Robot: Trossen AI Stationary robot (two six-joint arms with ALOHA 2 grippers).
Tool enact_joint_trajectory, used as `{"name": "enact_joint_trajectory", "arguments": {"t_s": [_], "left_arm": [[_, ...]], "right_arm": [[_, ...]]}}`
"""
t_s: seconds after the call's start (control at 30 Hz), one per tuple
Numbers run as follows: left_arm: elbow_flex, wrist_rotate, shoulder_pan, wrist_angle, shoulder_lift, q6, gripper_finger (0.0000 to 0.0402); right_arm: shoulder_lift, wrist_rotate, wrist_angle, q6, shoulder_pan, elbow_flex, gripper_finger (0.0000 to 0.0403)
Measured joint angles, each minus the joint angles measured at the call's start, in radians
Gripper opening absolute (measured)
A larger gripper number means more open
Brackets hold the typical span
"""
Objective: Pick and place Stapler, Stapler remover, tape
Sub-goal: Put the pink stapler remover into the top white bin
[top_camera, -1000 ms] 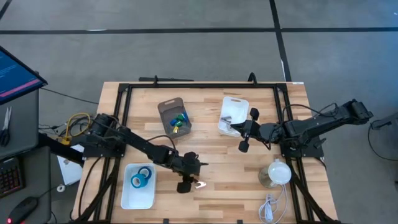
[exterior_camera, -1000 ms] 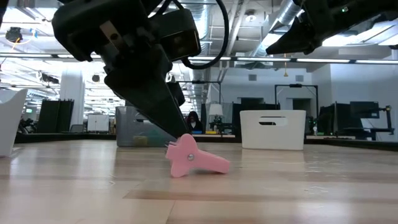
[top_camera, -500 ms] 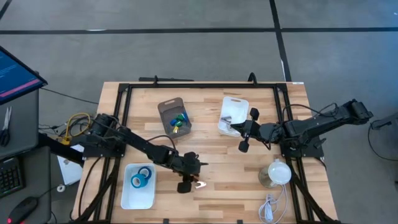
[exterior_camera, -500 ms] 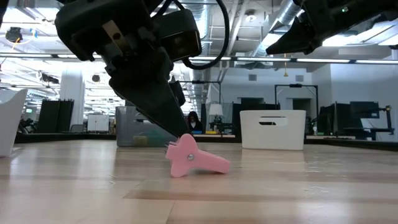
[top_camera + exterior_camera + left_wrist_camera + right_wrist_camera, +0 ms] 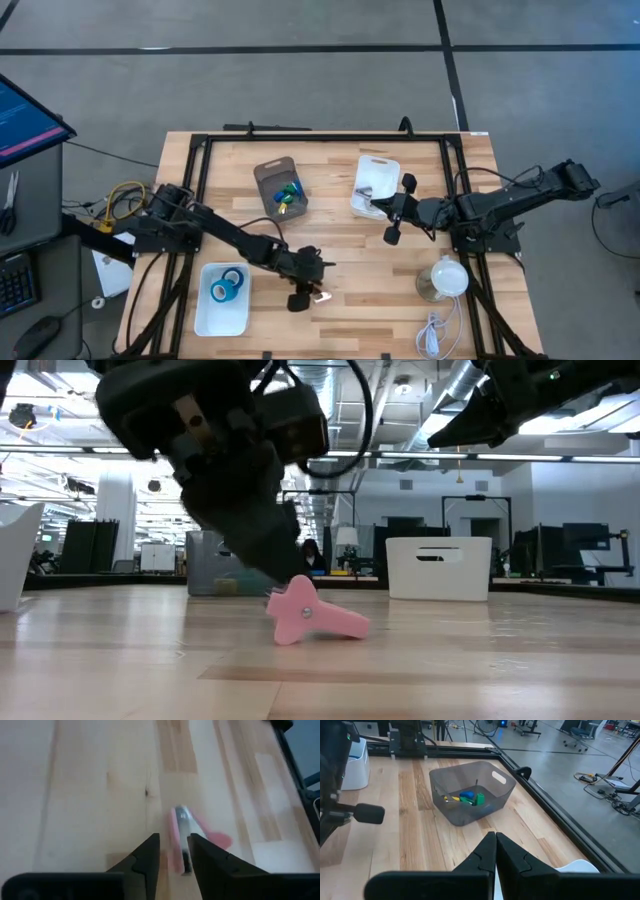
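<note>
Where tape [image 5: 226, 288] fills the white tray [image 5: 203, 318], left end effector [image 5: 303, 298] spread, right end effector [image 5: 396, 222] pressed together.

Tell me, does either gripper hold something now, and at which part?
Nothing is held. The left gripper, fingers slightly apart, is low over the small pink plastic staple remover with its metal part between the fingertips, not clamped. The right gripper is shut and empty.

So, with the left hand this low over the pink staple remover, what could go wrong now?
1. The left hand has only a narrow gap between its fingers. The pink staple remover lies flat on the table, so one finger may land on it and push it away instead of straddling it.
2. In the left wrist view the remover sits off the gap's centre, so a close may pinch one edge and let it twist out.
</note>
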Motion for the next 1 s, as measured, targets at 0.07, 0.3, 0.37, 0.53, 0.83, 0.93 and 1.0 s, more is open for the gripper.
{"name": "enact_joint_trajectory", "arguments": {"t_s": [0.07, 0.3, 0.37, 0.53, 0.83, 0.93, 1.0], "left_arm": [[0.0, 0.029, 0.0, 0.006, 0.022, -0.033, 0.0093], [0.0, 0.121, 0.011, 0.109, 0.082, -0.062, 0.0067], [0.001, 0.126, 0.016, 0.111, 0.082, -0.062, 0.0056], [0.002, 0.126, 0.021, 0.118, 0.082, -0.033, 0.0015], [-0.001, 0.076, 0.072, 0.105, 0.04, 0.097, 0.0011], [-0.001, 0.016, 0.114, 0.113, -0.006, 0.169, 0.0011], [-0.001, -0.037, 0.15, 0.109, -0.043, 0.234, 0.0011]], "right_arm": [[0.0, 0.0, 0.0, 0.0, 0.0, 0.0, 0.0], [0.0, 0.0, 0.001, 0.0, 0.0, 0.0, 0.0], [0.0, 0.0, 0.0, 0.0, 0.0, 0.0, 0.0], [0.0, 0.0, 0.0, 0.0, 0.0, 0.0, 0.0], [-0.001, 0.091, 0.032, -0.035, 0.041, 0.0, 0.0], [-0.011, 0.201, 0.067, -0.076, 0.091, 0.0, 0.0], [-0.022, 0.281, 0.067, -0.09, 0.128, 0.0, 0.0]]}}
